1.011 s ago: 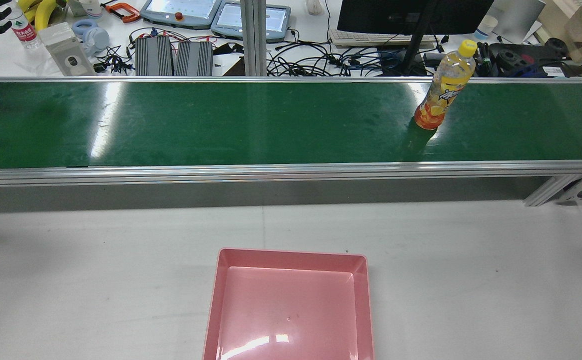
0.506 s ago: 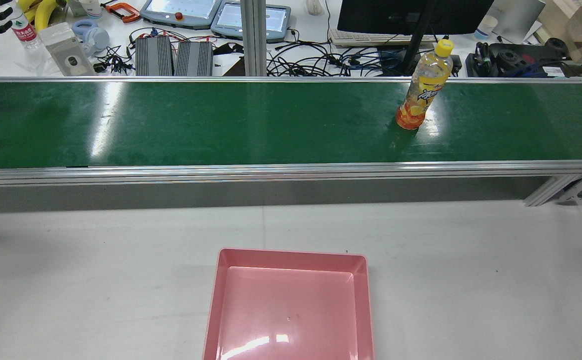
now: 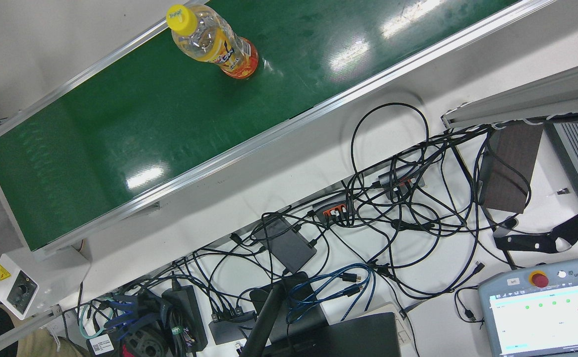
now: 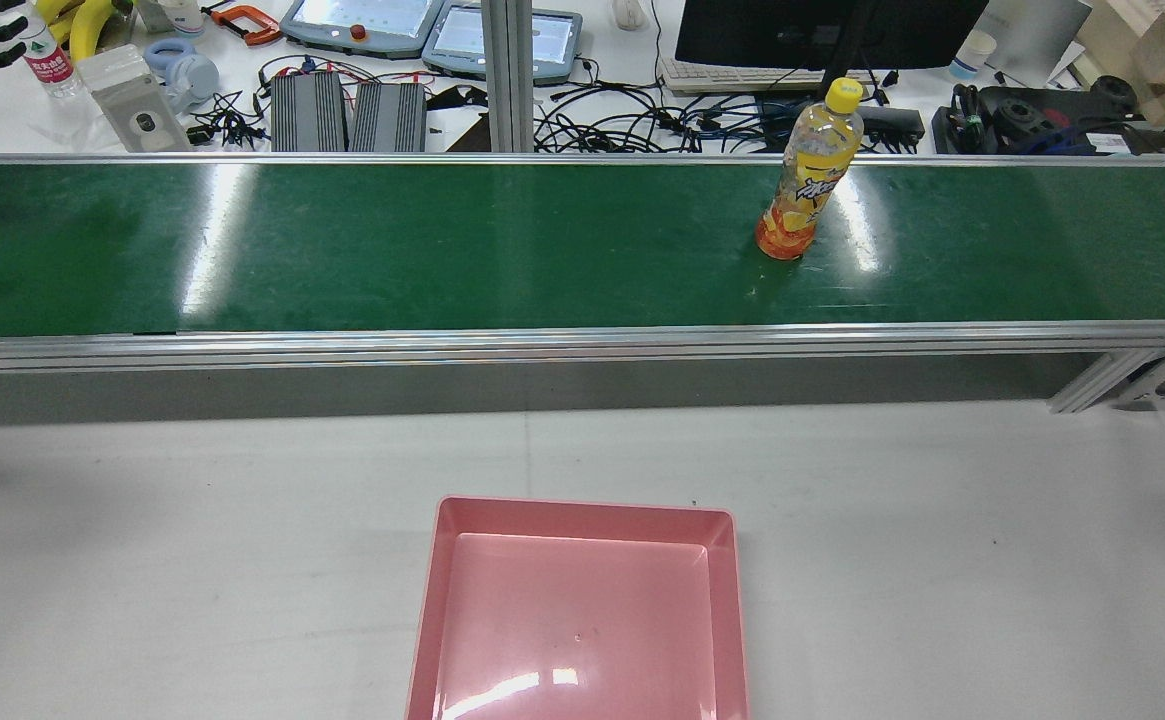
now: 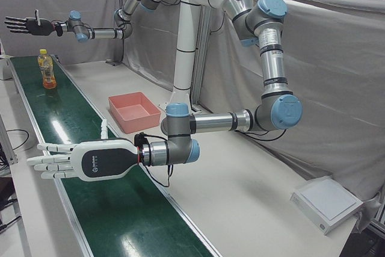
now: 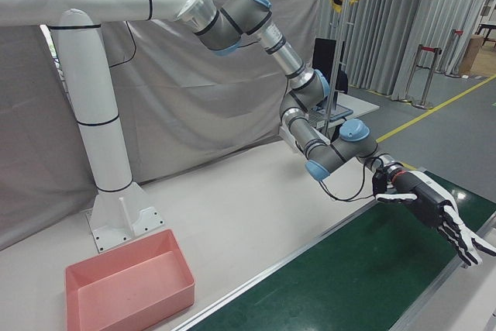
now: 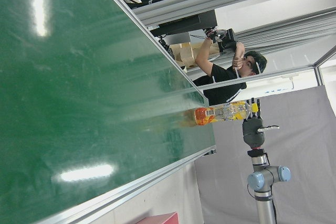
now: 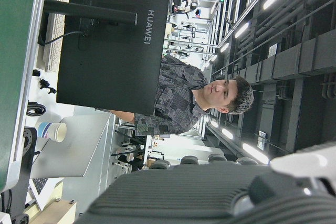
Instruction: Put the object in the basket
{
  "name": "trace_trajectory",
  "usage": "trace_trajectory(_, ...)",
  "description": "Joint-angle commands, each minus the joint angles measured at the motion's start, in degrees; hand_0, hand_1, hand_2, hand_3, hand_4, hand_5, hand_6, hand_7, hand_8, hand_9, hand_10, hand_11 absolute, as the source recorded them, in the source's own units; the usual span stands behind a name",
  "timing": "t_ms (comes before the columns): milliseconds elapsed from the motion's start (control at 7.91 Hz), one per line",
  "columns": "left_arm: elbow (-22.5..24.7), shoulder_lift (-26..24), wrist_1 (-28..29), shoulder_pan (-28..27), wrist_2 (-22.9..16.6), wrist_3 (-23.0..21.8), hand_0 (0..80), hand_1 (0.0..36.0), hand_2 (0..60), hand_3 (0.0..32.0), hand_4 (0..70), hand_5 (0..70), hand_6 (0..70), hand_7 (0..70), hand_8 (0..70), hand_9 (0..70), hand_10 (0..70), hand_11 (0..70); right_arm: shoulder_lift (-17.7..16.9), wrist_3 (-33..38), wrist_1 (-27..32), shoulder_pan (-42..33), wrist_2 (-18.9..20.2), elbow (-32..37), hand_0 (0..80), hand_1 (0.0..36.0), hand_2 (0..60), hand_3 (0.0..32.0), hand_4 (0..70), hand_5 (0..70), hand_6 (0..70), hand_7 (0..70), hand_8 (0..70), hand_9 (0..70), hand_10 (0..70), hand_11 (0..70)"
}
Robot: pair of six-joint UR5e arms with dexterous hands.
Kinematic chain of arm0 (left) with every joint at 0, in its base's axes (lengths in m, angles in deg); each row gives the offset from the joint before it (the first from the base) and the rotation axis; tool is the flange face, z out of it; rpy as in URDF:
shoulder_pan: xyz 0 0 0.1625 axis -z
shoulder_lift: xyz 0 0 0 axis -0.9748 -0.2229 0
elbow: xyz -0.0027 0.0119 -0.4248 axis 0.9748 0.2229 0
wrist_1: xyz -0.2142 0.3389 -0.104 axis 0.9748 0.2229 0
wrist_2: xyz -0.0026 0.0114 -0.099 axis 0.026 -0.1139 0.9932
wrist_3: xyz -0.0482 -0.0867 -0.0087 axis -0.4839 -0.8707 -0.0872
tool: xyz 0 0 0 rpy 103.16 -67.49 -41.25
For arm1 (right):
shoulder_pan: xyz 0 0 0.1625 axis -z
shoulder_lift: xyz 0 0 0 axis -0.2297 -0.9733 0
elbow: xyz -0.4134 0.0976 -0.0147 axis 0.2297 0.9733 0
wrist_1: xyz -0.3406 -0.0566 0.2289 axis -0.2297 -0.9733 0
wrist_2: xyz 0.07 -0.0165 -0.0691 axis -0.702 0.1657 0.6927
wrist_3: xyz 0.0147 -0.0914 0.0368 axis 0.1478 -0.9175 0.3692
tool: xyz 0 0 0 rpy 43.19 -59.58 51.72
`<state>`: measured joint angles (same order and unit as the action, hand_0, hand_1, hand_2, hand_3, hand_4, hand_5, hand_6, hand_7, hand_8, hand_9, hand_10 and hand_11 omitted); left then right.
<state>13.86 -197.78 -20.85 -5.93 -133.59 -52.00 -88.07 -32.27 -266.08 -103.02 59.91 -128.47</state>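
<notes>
An orange drink bottle (image 4: 802, 180) with a yellow cap stands upright on the green belt (image 4: 442, 250), right of its middle; it also shows as the bottle (image 3: 219, 47), (image 5: 47, 70), (image 7: 223, 113). The empty pink basket (image 4: 582, 507), (image 5: 135, 112), (image 6: 128, 273) sits on the white table on the robot's side of the belt. My white left hand (image 5: 72, 162), (image 6: 434, 207) hovers open and flat over the belt, far from the bottle. My black right hand (image 5: 27, 25), (image 7: 253, 126) is open in the air beyond the bottle. Neither hand holds anything.
Aluminium rails (image 4: 582, 345) edge the belt. Behind it a desk carries cables (image 4: 642, 120), a monitor (image 4: 822, 30) and teach pendants (image 4: 362, 25). A person (image 7: 226, 74) stands beyond the belt. A white box (image 5: 328, 203) lies on the table's near corner.
The bottle has travelled leftward along the belt in the rear view, still upright. The basket has not moved.
</notes>
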Motion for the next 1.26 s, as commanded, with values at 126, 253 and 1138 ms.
trace_trajectory(126,-0.7,-0.3,-0.6,-1.3,0.0,0.7,46.8,4.3,0.0,0.0,16.7,11.9,0.0,0.0,5.5,9.2,7.6,11.8,0.0,0.0,0.0,0.0,0.0,0.0,0.0,0.0,0.0,0.0,0.0,0.0,0.0,0.0,0.0,0.0,0.0,0.0)
trace_trajectory(253,-0.7,-0.4,-0.6,-1.4,0.1,0.7,46.9,3.9,0.0,0.0,16.2,10.0,0.0,0.0,4.3,8.1,7.8,12.0,0.0,0.0,0.0,0.0,0.0,0.0,0.0,0.0,0.0,0.0,0.0,0.0,0.0,0.0,0.0,0.0,0.0,0.0)
trace_trajectory(1138,-1.1,-0.4,0.2,-1.4,0.2,0.8,45.9,2.9,0.0,0.0,14.5,6.9,0.0,0.0,4.4,8.4,7.9,12.0,0.0,0.0,0.0,0.0,0.0,0.0,0.0,0.0,0.0,0.0,0.0,0.0,0.0,0.0,0.0,0.0,0.0,0.0)
